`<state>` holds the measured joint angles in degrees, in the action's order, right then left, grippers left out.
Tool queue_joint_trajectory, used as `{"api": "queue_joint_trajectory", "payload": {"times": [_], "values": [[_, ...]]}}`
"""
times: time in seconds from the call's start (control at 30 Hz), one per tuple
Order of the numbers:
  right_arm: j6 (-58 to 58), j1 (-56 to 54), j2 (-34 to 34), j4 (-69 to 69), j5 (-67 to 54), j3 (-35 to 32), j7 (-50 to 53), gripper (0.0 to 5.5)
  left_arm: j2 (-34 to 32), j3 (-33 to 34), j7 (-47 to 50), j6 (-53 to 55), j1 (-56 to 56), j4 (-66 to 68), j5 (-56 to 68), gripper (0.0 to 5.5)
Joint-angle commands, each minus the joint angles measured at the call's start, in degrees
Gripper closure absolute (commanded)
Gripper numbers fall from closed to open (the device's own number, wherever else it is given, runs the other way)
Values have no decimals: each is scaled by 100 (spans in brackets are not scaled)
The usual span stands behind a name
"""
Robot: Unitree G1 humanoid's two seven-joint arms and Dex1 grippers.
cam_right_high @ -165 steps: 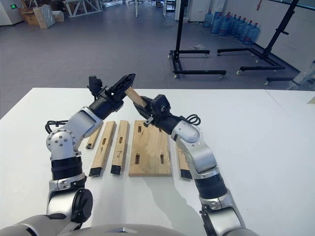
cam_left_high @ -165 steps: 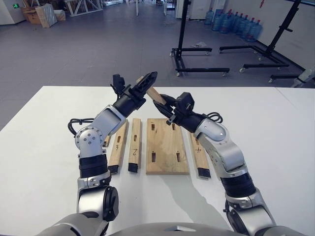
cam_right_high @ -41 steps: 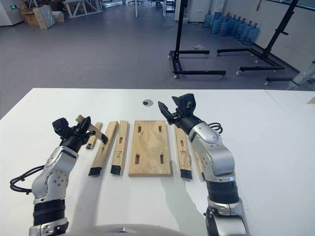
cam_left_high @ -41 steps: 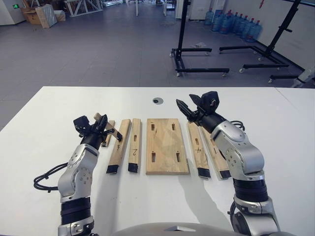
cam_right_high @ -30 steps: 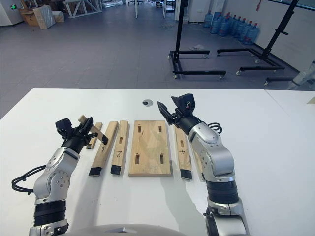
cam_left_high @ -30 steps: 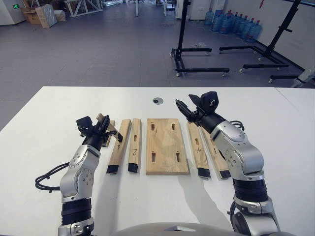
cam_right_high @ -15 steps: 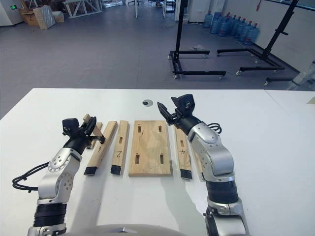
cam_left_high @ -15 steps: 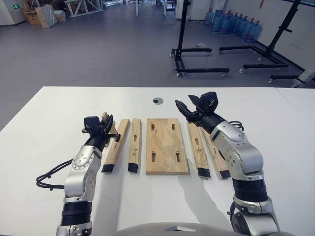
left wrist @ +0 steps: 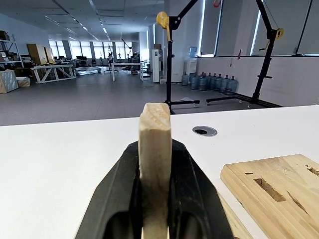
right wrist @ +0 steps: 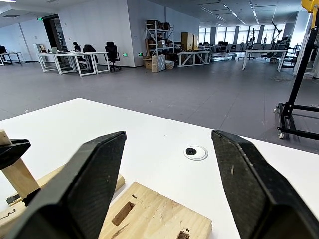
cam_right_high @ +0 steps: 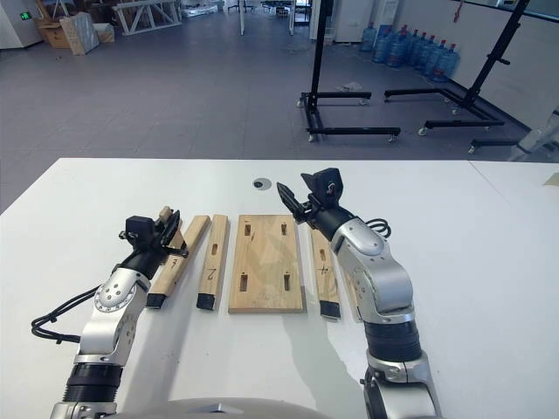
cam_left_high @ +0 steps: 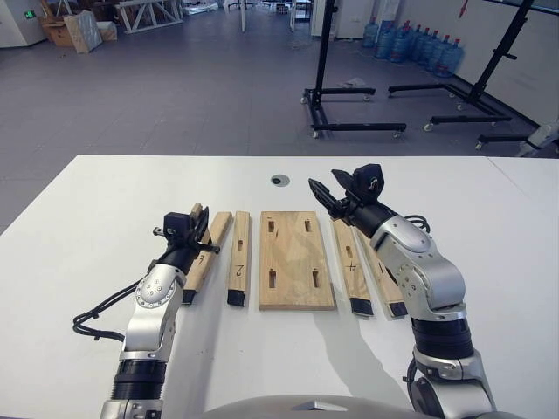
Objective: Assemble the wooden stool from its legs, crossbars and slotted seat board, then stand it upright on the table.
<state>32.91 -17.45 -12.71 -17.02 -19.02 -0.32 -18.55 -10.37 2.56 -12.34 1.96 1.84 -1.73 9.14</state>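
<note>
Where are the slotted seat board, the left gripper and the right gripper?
slotted seat board [cam_left_high: 297,258], left eye view, bare middle of its top face.
left gripper [cam_left_high: 197,223], left eye view, midway between its fingertips.
right gripper [right wrist: 167,138], right wrist view, open gap midway between its fingertips.

– What's the bench [cam_left_high: 105,201] like?

– A white top, with a small round hole [cam_left_high: 279,180] near its far edge, about in the middle.

– And what lies on it?

– A seat board [cam_left_high: 297,258] lies flat in the centre with four slots cut in it, long sides running away from the robot. Left of it is the inner left leg [cam_left_high: 238,257], parallel to the board and just beside it. The outer left leg [cam_left_high: 208,251] is next over, angled slightly.

– The other side?

– The inner right leg [cam_left_high: 352,266] lies just beside the board, and the outer right leg [cam_left_high: 386,288] is close against it. All four have dark caps at their near ends.
</note>
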Motion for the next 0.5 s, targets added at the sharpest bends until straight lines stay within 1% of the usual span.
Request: {"api": "queue_joint_trajectory", "payload": {"times": [0.03,0.37,0.43,0.5], "values": [[-55,-31,17,-19,-3,-1,3,235,11,3,17,293,-224,301,-55,471],[-71,-55,16,1,-10,1,10,235,28,57,35,386,-127,71,-44,317],[-66,-64,13,1,-10,-2,13,235,14,51,79,517,-67,-217,-67,292],[-64,-79,8,4,-12,-6,10,235,-11,98,166,785,104,-651,-38,292]]}}
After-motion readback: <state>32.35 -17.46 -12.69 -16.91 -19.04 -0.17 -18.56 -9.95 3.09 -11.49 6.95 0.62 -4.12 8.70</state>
